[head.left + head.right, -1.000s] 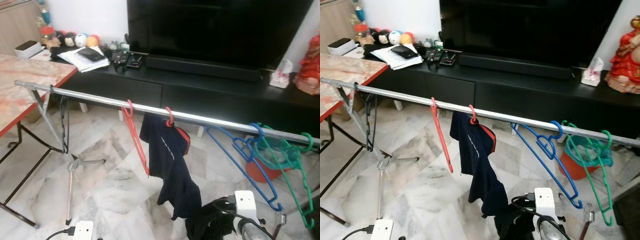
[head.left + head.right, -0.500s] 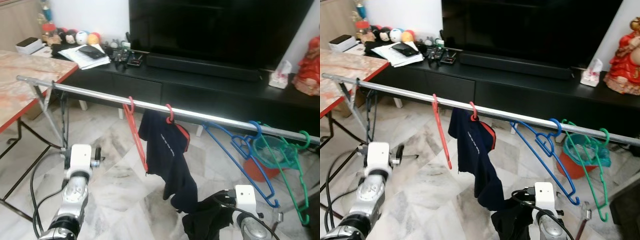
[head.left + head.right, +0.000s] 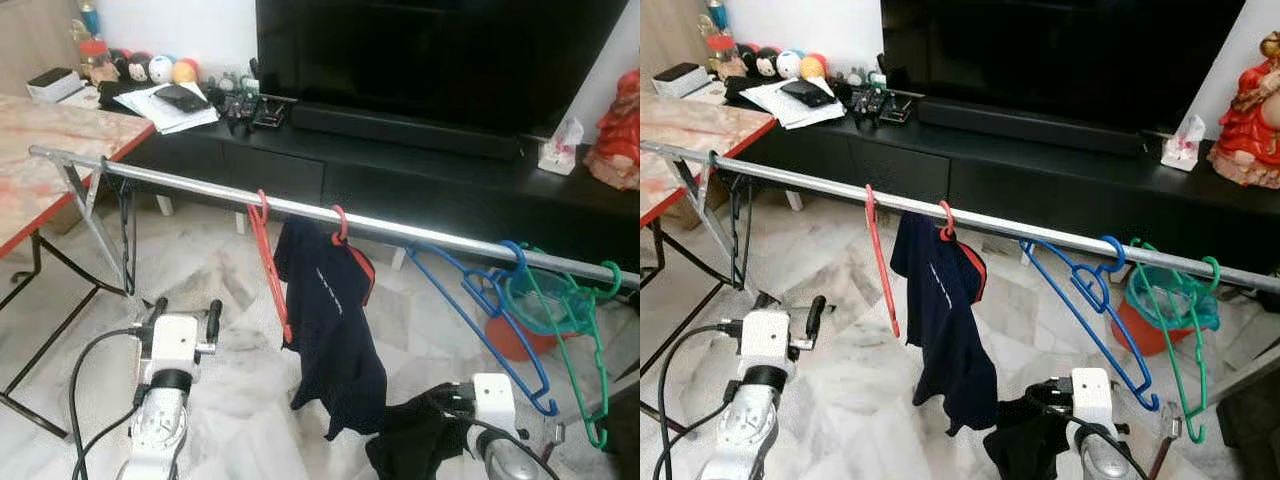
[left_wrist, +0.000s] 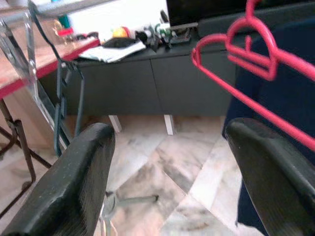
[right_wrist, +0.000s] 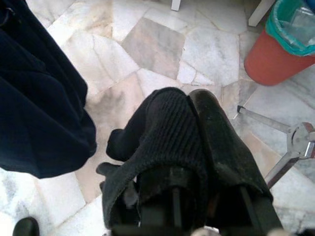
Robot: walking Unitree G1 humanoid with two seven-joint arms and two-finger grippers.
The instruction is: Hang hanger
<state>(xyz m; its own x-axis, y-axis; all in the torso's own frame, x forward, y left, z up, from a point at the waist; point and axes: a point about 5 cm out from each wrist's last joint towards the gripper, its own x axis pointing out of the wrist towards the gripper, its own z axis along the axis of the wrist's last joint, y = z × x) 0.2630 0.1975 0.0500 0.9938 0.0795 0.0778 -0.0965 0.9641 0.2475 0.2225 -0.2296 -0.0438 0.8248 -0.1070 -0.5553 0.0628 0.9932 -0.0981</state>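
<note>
— Left tool [image 3: 185,313]? 
— Fingers spread, empty, below the rail [image 3: 200,191]; right tool [image 5: 197,128] pinches black cloth [image 5: 162,147] at 5 o'clock.
— Hangers? 
— Five on the rail: two red [image 3: 268,262], one blue [image 3: 480,305], one green [image 3: 575,345], one dark.

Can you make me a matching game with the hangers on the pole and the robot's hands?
Things:
1. green hanger
2. blue hanger
3. left gripper
4. right gripper

States:
A. shut on a black cloth
B. open, low in front of the empty red hanger
C. farthest right on the rail
D. between the shirt's red hanger and the green one

Pairs: 1-C, 2-D, 3-B, 4-A
</note>
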